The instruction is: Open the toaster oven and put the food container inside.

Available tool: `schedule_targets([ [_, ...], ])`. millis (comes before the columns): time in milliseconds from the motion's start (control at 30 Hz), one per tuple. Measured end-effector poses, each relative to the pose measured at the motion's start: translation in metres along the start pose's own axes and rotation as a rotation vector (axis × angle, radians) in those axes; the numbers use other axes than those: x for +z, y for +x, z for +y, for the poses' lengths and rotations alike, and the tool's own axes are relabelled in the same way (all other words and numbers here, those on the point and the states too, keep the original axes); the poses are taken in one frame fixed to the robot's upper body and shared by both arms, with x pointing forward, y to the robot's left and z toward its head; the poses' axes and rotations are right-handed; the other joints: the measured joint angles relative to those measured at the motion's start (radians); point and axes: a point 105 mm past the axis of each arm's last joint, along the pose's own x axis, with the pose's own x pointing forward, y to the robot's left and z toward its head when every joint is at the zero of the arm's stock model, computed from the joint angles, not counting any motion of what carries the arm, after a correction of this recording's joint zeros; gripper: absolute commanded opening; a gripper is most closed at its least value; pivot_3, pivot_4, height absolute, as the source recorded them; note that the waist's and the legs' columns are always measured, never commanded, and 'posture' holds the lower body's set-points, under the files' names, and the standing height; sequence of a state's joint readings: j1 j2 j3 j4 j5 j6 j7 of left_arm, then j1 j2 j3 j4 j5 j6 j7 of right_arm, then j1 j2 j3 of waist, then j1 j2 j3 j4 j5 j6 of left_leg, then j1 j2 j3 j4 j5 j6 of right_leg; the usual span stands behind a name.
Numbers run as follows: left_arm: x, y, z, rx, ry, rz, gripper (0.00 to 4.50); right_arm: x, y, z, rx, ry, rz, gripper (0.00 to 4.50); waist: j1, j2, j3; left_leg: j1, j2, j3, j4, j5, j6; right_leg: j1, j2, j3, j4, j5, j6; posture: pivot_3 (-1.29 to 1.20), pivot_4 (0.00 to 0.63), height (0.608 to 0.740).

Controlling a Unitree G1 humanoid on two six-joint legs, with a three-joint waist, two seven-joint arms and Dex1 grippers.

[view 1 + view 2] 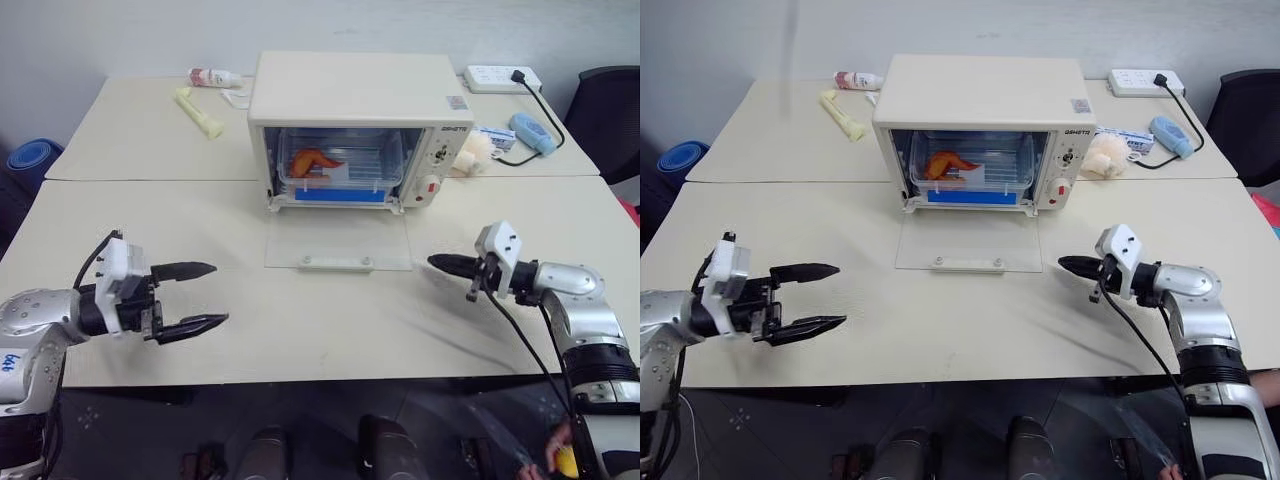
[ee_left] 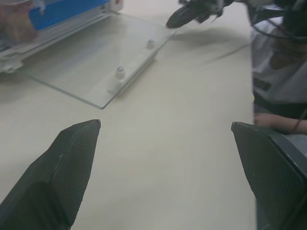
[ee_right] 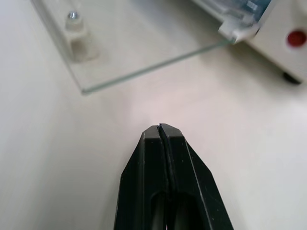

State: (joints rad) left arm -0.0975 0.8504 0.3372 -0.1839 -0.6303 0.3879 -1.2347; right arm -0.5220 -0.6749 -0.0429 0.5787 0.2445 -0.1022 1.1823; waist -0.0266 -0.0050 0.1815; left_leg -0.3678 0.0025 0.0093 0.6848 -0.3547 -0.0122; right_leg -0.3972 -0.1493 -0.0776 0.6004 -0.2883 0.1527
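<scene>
Both forearms are silver-grey metal tubes with rounded joint housings. Left arm (image 1: 35, 325): small screw holes dot the casing; blue handwritten marks on its lower part. A white boxy bracket (image 1: 122, 268) sits on top of each wrist, above a black wrist block. Black cable loops from the left bracket back along the arm. Right arm (image 1: 575, 300): black cable (image 1: 520, 335) hangs from the wrist and trails down beside the forearm. Left gripper (image 1: 205, 296) and right gripper (image 1: 437, 262): two black tapered fingers (image 2: 72, 163) each, matte, with finely textured inner faces and pointed tips.
</scene>
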Motion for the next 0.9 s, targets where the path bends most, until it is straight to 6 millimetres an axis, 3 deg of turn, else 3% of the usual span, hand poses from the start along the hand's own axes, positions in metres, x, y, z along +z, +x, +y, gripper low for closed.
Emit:
schedule_targets([
  [267,0.012,0.007,0.013,0.089,0.014,-0.096,4.48,0.010,0.018,0.033,0.169,0.079,-0.170,0.00,-0.001,0.000,0.000,0.000,0.001,-0.001,0.000,0.000,0.000,0.000,0.000,-0.001,0.000,0.000,0.000,0.00,0.150,0.740],
  [400,0.011,0.005,0.015,0.129,-0.020,-0.120,4.48,0.030,0.018,0.035,0.181,0.119,-0.267,0.00,-0.001,0.000,0.000,0.000,0.001,-0.001,0.000,0.000,0.000,0.000,0.000,0.000,0.001,0.000,0.000,0.00,0.150,0.740],
  [733,0.026,-0.010,0.034,0.334,-0.053,-0.282,4.48,0.131,0.012,-0.013,-0.031,0.226,-0.704,0.00,-0.001,0.001,0.000,0.000,0.001,-0.002,0.000,0.000,-0.001,0.000,0.000,-0.001,0.001,0.000,0.000,0.00,0.150,0.740],
  [900,0.028,-0.012,0.038,0.364,-0.044,-0.277,4.48,0.153,0.011,-0.026,-0.081,0.309,-0.797,0.00,0.003,0.001,0.000,0.000,0.000,-0.003,0.000,0.000,-0.001,0.000,0.000,-0.001,0.001,0.000,0.000,0.00,0.150,0.740],
])
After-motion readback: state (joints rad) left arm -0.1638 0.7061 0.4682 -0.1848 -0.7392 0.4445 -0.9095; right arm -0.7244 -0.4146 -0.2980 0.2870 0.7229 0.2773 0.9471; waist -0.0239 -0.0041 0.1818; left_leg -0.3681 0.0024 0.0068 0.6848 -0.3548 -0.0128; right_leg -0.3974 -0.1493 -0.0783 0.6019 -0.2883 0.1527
